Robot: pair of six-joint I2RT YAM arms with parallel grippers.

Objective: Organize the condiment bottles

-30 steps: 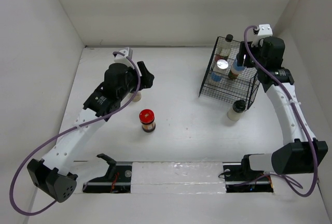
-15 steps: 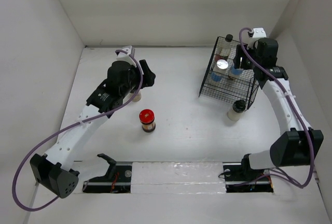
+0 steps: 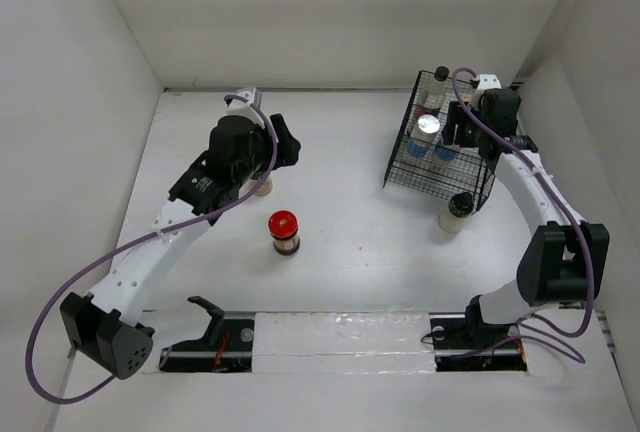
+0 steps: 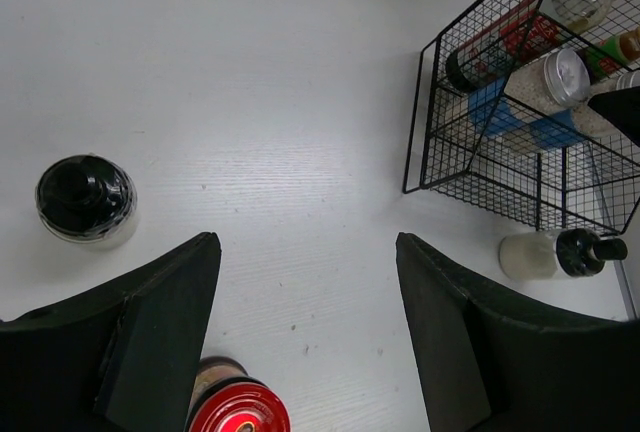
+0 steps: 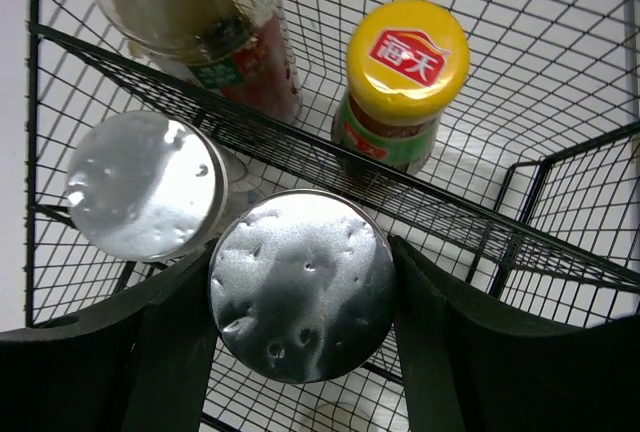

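Your right tool [image 5: 300, 297], clamped on a jar [image 5: 295, 277], has swung over the rack [image 3: 415, 174] beside its twin [image 5: 145, 187], so lower it; your left tool [image 4: 308, 252] gapes empty.

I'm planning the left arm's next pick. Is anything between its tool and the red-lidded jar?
Nothing visible does. The left tool hangs open well above the red-lidded jar; the dark-capped bottle stands apart, off to the side.
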